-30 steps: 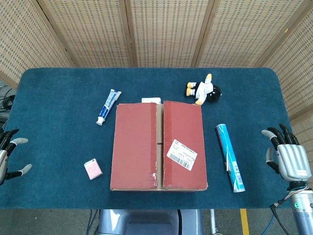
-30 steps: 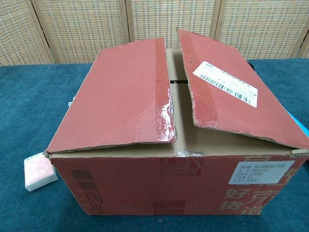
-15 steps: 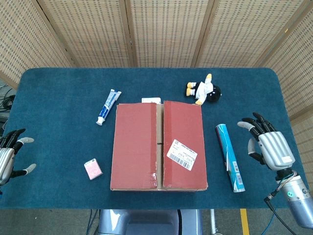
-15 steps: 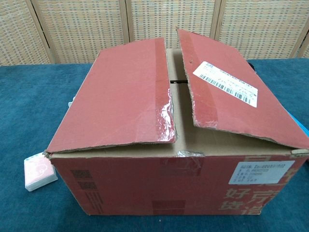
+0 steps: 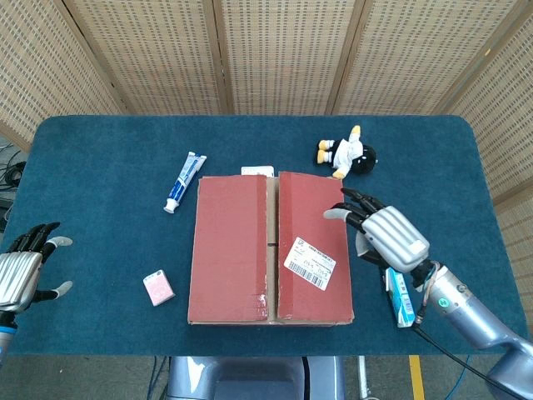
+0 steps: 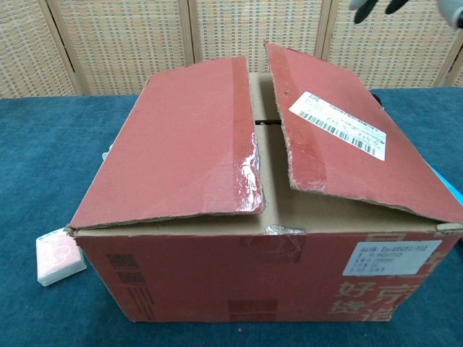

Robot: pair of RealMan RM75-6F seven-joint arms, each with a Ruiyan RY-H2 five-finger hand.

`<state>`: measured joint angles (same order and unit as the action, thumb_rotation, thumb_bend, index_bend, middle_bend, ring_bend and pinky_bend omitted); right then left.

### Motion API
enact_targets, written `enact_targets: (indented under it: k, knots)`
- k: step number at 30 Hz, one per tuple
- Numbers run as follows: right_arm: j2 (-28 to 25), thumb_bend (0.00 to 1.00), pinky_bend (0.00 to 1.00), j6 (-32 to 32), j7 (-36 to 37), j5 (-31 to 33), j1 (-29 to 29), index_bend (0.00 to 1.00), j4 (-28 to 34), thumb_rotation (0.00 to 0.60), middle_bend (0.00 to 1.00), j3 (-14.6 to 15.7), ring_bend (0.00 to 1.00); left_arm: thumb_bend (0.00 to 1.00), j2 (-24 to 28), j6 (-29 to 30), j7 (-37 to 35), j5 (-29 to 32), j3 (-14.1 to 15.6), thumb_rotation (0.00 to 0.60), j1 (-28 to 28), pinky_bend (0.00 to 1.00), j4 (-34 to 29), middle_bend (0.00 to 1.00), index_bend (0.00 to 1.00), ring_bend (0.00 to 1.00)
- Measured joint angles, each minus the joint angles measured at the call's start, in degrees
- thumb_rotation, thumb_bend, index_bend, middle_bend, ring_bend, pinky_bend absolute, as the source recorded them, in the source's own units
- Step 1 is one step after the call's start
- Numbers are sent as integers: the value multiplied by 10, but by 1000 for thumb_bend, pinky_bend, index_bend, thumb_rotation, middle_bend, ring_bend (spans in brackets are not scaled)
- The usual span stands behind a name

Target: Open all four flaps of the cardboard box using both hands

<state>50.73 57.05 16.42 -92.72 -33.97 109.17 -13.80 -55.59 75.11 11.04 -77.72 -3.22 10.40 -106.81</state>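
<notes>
The cardboard box (image 5: 271,248) stands in the middle of the blue table, its two red-taped top flaps lowered with a narrow gap between them. In the chest view the box (image 6: 268,210) fills the frame, and both flaps sit slightly raised. My right hand (image 5: 382,236) hovers open above the box's right edge, fingers spread toward the flap with the white label (image 5: 309,263); its fingertips (image 6: 376,7) show at the top of the chest view. My left hand (image 5: 23,272) stays open at the table's left edge, far from the box.
A toothpaste tube (image 5: 185,182) lies left of the box's far corner. A plush toy (image 5: 346,153) sits behind the box, and a small pink pack (image 5: 158,288) rests near the front left. A blue tube (image 5: 399,293) lies right of the box, partly under my right arm.
My right hand has swept left from the table's right edge to above the box's right side. My left hand has crept slightly inward. The box has not moved.
</notes>
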Motion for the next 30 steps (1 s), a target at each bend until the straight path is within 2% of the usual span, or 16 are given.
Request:
enact_targets:
  k: [15, 30]
  knots:
    - [45, 1000, 155, -100, 0, 22, -109, 247, -1, 600, 281, -9, 0, 190, -7, -24, 7, 29, -1, 600, 15, 138, 8, 107, 271, 72]
    - [61, 1000, 155, -126, -34, 50, -138, 248, -3, 600, 294, 6, 0, 190, -10, -44, -7, 49, -1, 600, 23, 138, 25, 101, 270, 72]
